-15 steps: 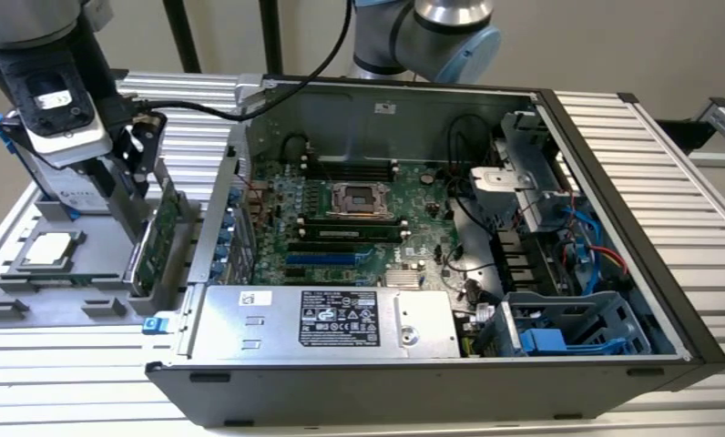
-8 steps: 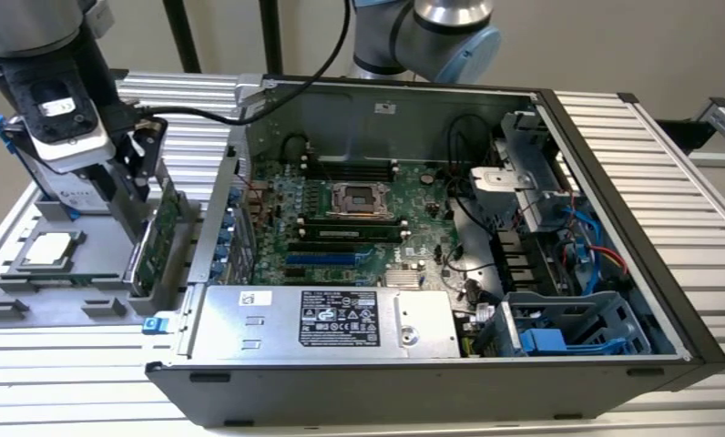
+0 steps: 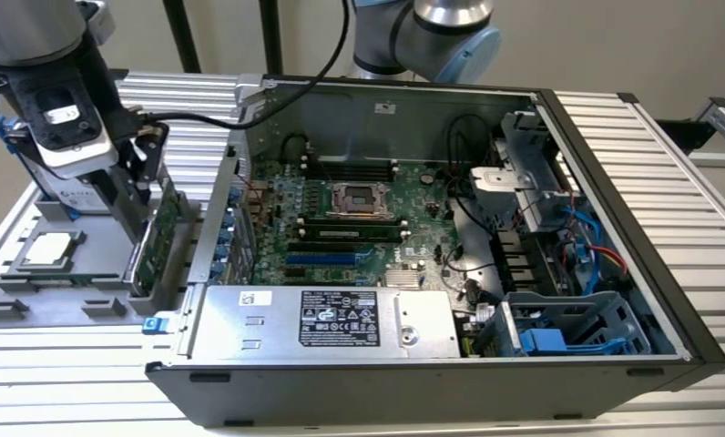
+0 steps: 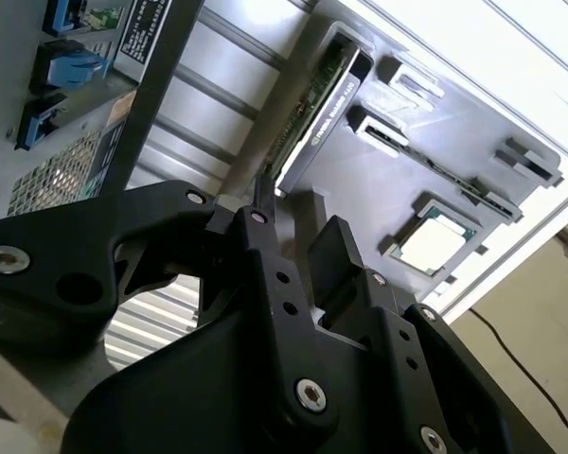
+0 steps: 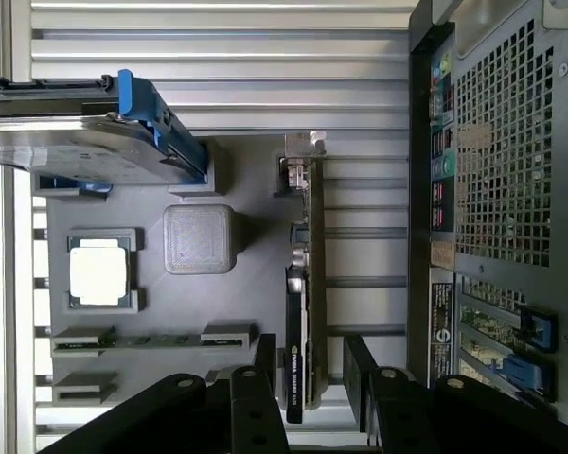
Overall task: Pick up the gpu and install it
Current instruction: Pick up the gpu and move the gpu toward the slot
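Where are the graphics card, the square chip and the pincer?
graphics card [image 5: 301,312]: first wrist view, on its narrow dark edge.
square chip [image 5: 99,270]: first wrist view, middle of its shiny lid.
pincer [image 5: 309,352]: first wrist view, midway between its fingertips.

My pincer [image 4: 300,216]: jaws apart, at near end of gpu [image 4: 310,106]. Gpu on edge in grey tray [image 4: 360,184]; processor chip [image 4: 435,236] in tray pocket nearby.

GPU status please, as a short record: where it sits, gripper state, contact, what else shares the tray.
gpu: on edge in a slot of the gray tray, outside the computer case
gripper: open, straddling one end of the card
contact: none visible in the first wrist view; gaps on both sides
tray also holds: CPU, hard drive in blue caddy, memory sticks
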Available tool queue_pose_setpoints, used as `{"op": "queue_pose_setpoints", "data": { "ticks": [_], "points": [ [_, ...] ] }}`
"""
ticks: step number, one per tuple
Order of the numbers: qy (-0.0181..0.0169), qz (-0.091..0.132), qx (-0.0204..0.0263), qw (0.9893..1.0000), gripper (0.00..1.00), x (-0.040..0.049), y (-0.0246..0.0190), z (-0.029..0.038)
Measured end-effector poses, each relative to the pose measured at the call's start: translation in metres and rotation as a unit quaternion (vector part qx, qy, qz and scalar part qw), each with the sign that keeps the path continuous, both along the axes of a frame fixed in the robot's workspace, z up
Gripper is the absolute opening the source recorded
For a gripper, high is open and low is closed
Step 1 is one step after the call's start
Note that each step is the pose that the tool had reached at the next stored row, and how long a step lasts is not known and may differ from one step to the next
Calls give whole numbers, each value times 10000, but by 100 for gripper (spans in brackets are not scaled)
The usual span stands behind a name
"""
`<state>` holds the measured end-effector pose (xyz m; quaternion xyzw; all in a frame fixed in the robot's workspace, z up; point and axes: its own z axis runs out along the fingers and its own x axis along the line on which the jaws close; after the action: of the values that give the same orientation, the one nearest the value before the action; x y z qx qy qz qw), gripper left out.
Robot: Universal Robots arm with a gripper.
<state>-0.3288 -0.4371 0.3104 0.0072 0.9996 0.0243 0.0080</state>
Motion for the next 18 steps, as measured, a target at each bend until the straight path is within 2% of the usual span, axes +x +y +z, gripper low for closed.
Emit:
{"op": "queue_pose_setpoints", "data": {
  "ticks": [18],
  "points": [
    [0, 51, 0, 10000, 100, -10, -1, -126]
  ]
}}
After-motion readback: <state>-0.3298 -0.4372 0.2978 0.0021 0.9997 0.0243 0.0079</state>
